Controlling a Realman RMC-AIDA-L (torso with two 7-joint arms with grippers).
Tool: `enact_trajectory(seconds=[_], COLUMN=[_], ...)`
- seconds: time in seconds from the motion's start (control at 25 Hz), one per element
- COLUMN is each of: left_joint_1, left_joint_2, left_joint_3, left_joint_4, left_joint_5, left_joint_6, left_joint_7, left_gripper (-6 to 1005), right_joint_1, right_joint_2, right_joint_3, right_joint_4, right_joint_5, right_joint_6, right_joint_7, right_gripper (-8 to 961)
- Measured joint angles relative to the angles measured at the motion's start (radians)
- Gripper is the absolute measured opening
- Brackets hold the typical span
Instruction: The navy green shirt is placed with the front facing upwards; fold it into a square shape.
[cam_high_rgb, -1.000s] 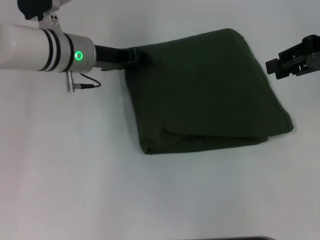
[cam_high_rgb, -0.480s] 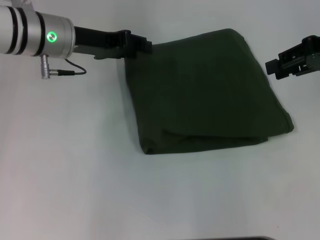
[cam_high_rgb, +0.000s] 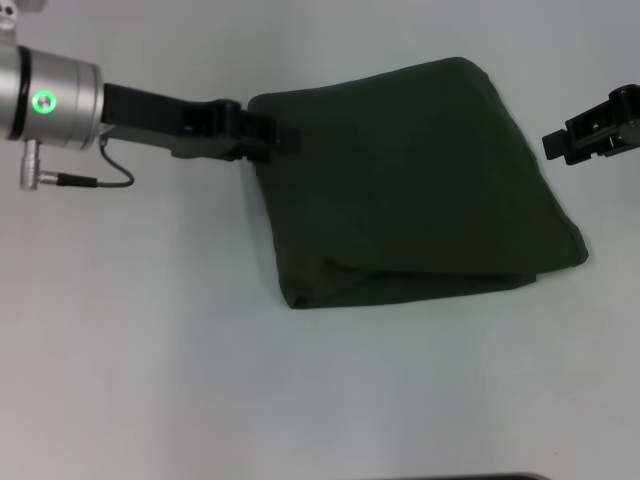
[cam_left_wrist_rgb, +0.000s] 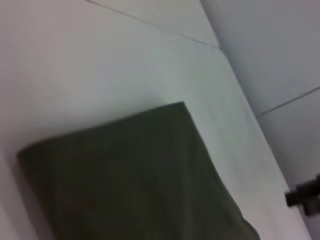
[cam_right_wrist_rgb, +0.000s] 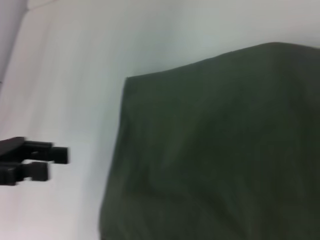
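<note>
The navy green shirt (cam_high_rgb: 410, 185) lies folded into a rough four-sided block on the white table, plain cloth on top and layered edges along its near side. It also shows in the left wrist view (cam_left_wrist_rgb: 130, 175) and the right wrist view (cam_right_wrist_rgb: 215, 155). My left gripper (cam_high_rgb: 280, 138) is at the shirt's left edge near the far corner. From the right wrist view the left gripper (cam_right_wrist_rgb: 47, 162) stands open, holds nothing, and is a short gap from the cloth. My right gripper (cam_high_rgb: 595, 130) hovers off the shirt's right side, apart from it.
White table (cam_high_rgb: 150, 350) spreads all round the shirt. My left arm's silver wrist (cam_high_rgb: 50, 105) with a green light and a dangling cable reaches in from the left. A dark strip shows at the table's near edge (cam_high_rgb: 490, 477).
My left arm has drawn back to the left, and its gripper has slid from the shirt's far left corner a little nearer along the left edge. My right gripper shifted slightly right.
</note>
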Motion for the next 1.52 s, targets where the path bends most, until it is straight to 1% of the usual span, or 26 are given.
enact_trajectory(seconds=[0.08,0.28,0.52,0.92,1.04,1.2,1.4,1.52], left_joint_1=[0.018,0.041,0.052,0.067,0.078,0.095,0.105,0.107], left_joint_2=[0.003,0.003,-0.001,0.003,0.003,-0.004,-0.006,-0.006], left_joint_3=[-0.008,-0.014,-0.016,-0.040,-0.041,-0.041,-0.041,-0.042], left_joint_4=[0.000,0.003,0.002,0.000,-0.007,-0.009,-0.009,-0.009], left_joint_5=[0.008,0.058,0.078,0.079,0.079,0.079,0.079,0.079], left_joint_6=[0.005,0.048,0.087,0.108,0.113,0.118,0.118,0.116], left_joint_7=[-0.027,-0.073,-0.094,-0.102,-0.102,-0.101,-0.101,-0.100], left_gripper=[563,565,568,559,556,552,548,545], right_joint_1=[0.001,0.007,0.005,-0.034,-0.044,-0.050,-0.048,-0.043], right_joint_2=[0.003,0.009,0.011,0.001,-0.001,-0.002,0.009,0.023], right_joint_3=[-0.012,-0.063,-0.100,-0.099,-0.092,-0.092,-0.099,-0.102], right_joint_4=[0.003,0.004,0.001,-0.007,-0.008,-0.005,-0.003,0.009], right_joint_5=[-0.012,-0.031,-0.036,-0.123,-0.149,-0.164,-0.165,-0.168], right_joint_6=[0.021,0.062,0.047,-0.043,-0.046,-0.026,0.003,0.023], right_joint_7=[-0.018,-0.029,-0.040,-0.057,-0.063,-0.063,-0.060,-0.059], right_gripper=[430,429,428,427,428,428,428,428])
